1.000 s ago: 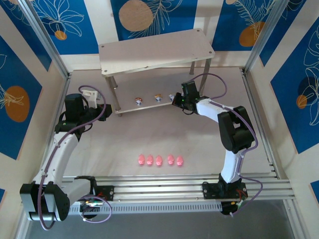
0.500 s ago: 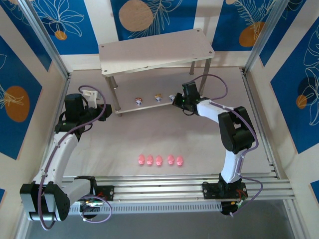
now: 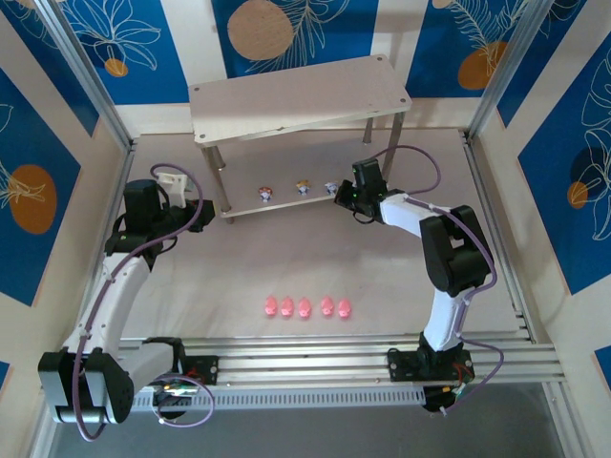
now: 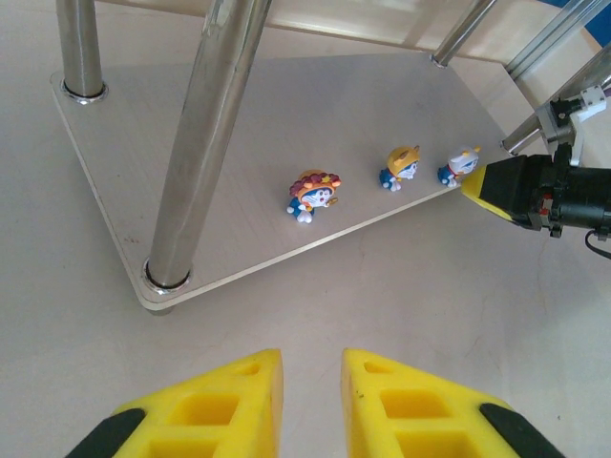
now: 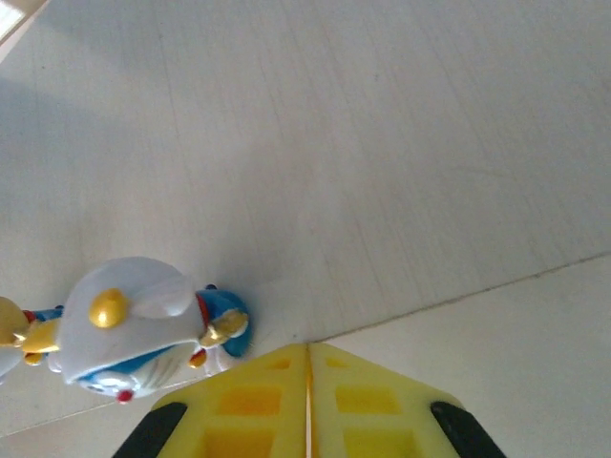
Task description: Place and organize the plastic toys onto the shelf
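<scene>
The shelf (image 3: 301, 95) stands at the far side of the bench (image 3: 382, 277), its pale top board bare and tilted in the top view, with a lower board (image 3: 284, 198) close to the bench surface. Three small figurines stand in a row near the front edge of that lower board: one with a brown-and-orange top (image 4: 313, 192), one with an orange top (image 4: 403, 165) and, nearest the board's right corner, a white-topped one (image 4: 460, 164). The right hand (image 5: 307, 348) sits low at that corner, its yellow fingers (image 5: 258, 391) pressed together with only a thin seam between them and nothing pinched. The white-topped figurine, blue beneath its hood and carrying a small gold bell, stands upright just beside the fingertips on their left; I cannot tell whether they touch. From the left wrist view the right hand's yellow tip points at the same figurine from the bench side. The left hand (image 4: 313, 358) hovers over bare bench in front of the shelf's left front leg (image 4: 196, 153), well apart from the figurines, its fingers (image 4: 229, 401) slightly spread with a narrow gap and nothing between them. Five pink pigs (image 3: 305, 307) lie in a tidy row on the bench, near the arm bases and well apart from the shelf.
</scene>
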Tool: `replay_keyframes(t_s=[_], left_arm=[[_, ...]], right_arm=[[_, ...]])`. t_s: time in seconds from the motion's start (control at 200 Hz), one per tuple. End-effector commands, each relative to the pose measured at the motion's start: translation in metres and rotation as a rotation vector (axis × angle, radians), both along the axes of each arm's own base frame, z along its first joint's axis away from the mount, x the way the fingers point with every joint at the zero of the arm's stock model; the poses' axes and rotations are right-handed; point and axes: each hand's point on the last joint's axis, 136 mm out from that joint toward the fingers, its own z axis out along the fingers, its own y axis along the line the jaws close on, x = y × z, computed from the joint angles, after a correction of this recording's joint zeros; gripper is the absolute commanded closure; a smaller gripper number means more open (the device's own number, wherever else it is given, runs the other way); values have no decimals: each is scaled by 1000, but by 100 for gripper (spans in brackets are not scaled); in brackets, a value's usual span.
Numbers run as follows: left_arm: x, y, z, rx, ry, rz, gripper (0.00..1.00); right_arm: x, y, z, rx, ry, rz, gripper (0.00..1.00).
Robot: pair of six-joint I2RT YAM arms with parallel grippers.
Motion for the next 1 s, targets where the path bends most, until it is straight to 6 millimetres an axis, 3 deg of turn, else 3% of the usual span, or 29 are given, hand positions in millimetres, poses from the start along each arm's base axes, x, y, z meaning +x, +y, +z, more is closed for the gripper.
replay_keyframes(t_s=[0.0, 0.31, 0.995], left_arm=[[-3, 2, 5, -6, -25, -10, 76], [-4, 2, 4, -5, -25, -9, 76], [-4, 2, 5, -4, -29, -8, 76]], right_arm=[[-5, -4, 10, -3, -19, -29, 90], [-8, 14, 27, -7, -76, 6, 93], [5, 25, 25, -22, -84, 19, 93]])
